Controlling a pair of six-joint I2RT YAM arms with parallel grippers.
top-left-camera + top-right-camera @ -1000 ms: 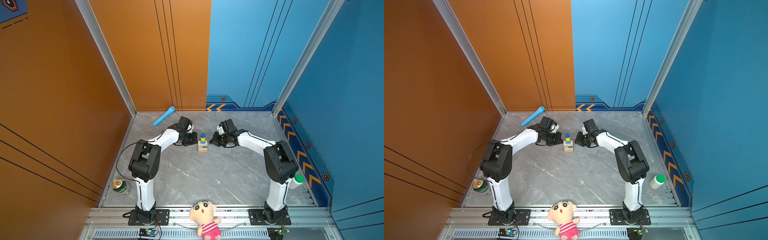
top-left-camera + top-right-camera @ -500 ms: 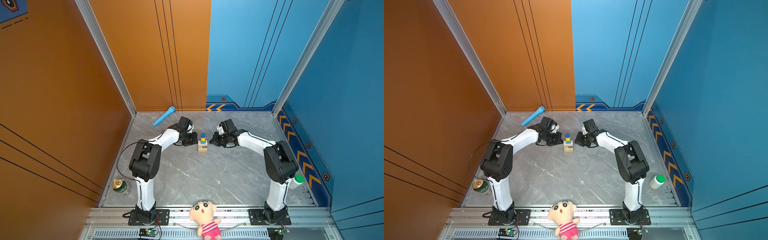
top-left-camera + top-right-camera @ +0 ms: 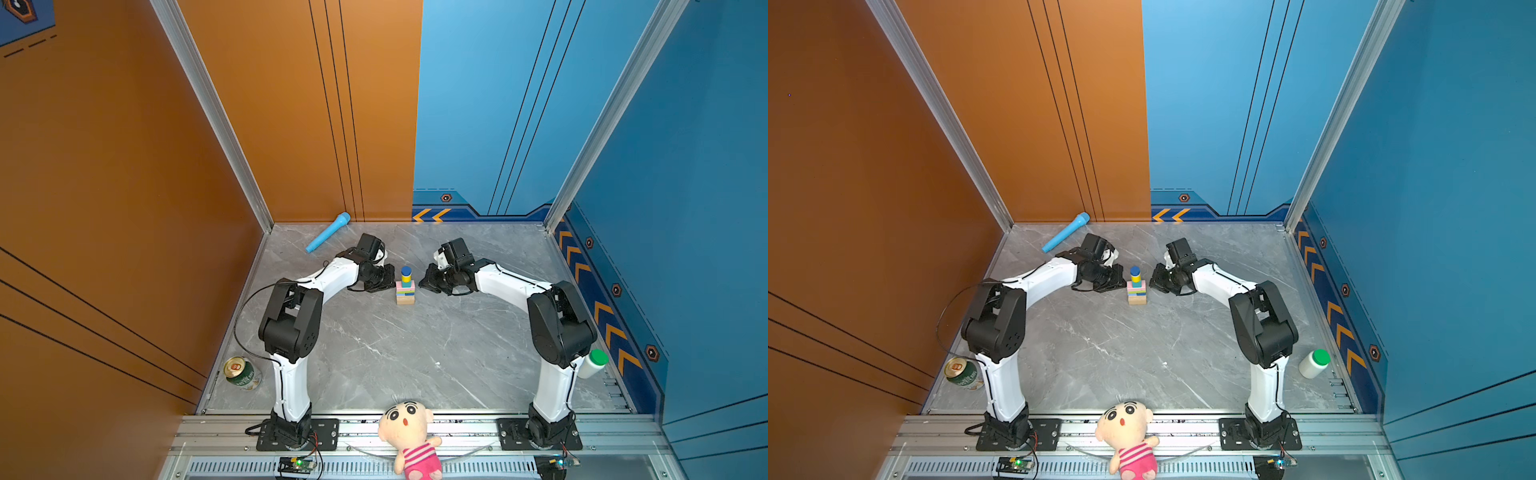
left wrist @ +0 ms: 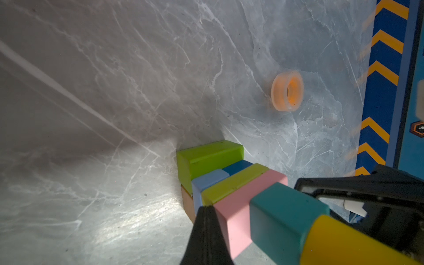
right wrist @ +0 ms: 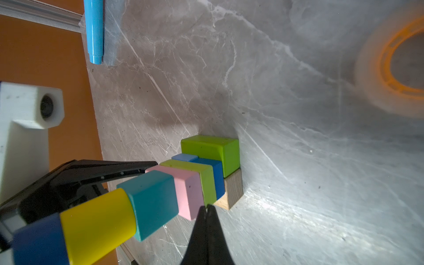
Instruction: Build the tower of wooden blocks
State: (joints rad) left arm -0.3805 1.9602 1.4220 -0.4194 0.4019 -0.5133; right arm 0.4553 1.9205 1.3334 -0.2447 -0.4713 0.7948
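Observation:
The wood block tower stands mid-floor between both arms. From the floor up it has a tan brick with a lime green brick behind it, light and dark blue cubes, another green brick, pink brick, teal cube, yellow cylinder and dark blue cylinder on top. My left gripper is shut and empty, its tips close beside the tower's left side. My right gripper is shut and empty, close on the right side.
A light-blue toy microphone lies by the back wall. An orange tape ring rests on the floor beyond the tower. A green can sits front left, a white bottle front right, a doll on the front rail.

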